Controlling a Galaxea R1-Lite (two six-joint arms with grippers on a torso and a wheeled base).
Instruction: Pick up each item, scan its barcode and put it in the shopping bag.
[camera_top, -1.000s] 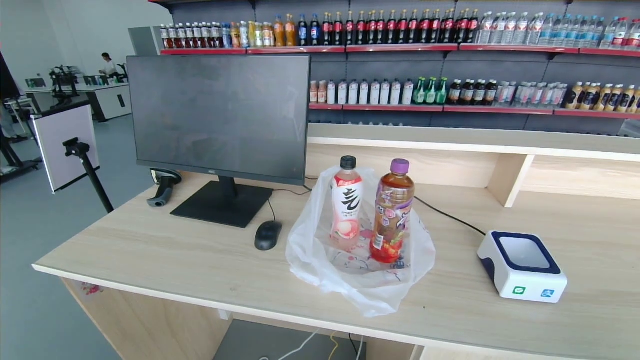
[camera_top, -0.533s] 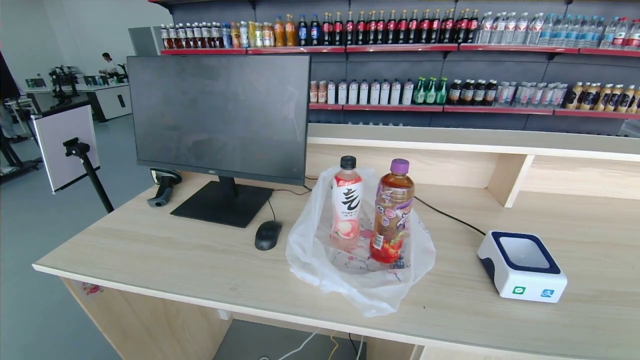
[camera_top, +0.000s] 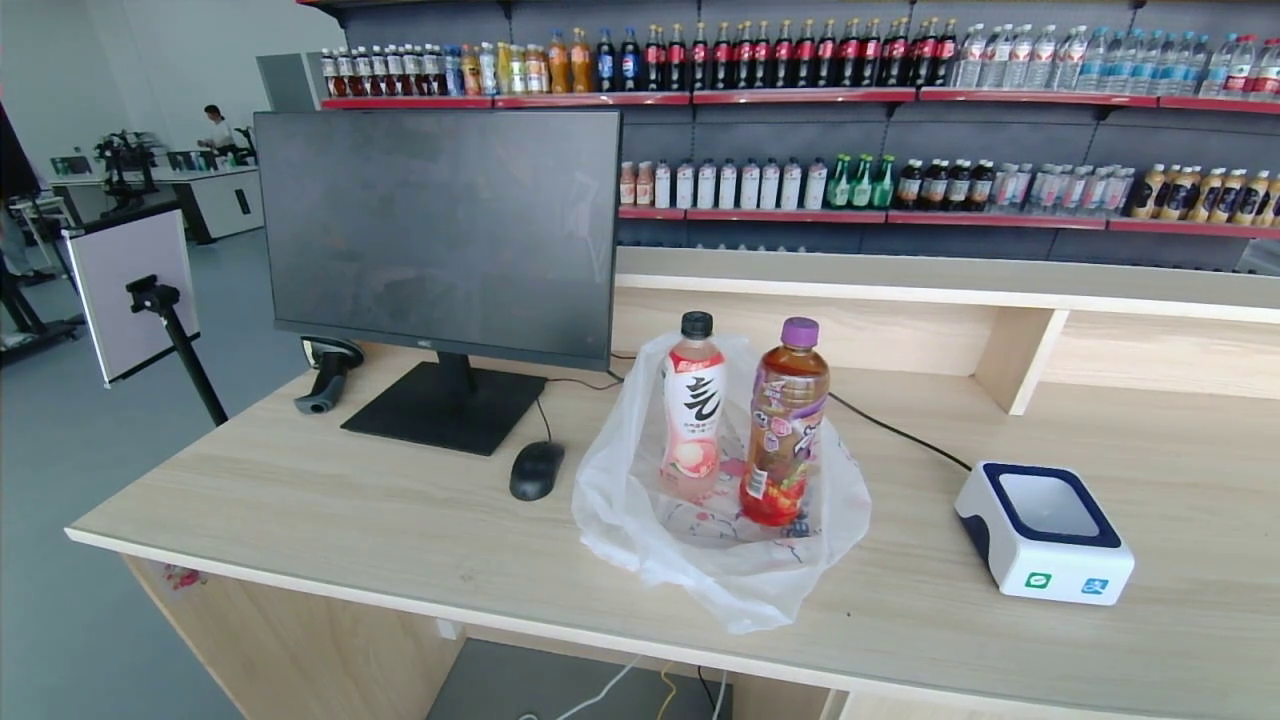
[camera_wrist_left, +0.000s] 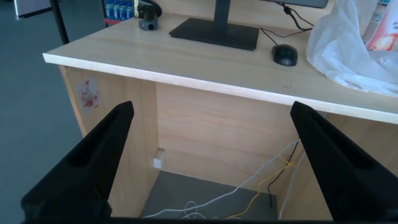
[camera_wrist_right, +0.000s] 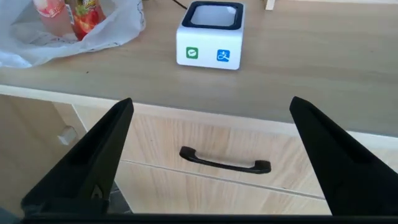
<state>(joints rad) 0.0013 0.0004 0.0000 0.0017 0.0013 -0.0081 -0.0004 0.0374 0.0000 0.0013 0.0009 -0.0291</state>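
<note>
Where the pale wood counter (camera_top: 330, 520) runs wide, a clear shopping bag (camera_top: 625, 500) sits mid-surface. Two bottles stand upright inside it: pink bottle (camera_top: 692, 410), purple-capped bottle (camera_top: 785, 430) just beside. White scanner (camera_top: 1045, 535) near, on the right. Monitor (camera_top: 440, 230) and mouse (camera_top: 536, 470) on the left. Drink shelves (camera_top: 900, 97) behind. Left pincer (camera_wrist_left: 208, 109) and right pincer (camera_wrist_right: 209, 102) both spread wide, empty, low before the counter front.

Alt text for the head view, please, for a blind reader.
A pink bottle and a purple-capped bottle stand upright in an open clear shopping bag on a wooden counter, between a mouse and a white barcode scanner.
</note>
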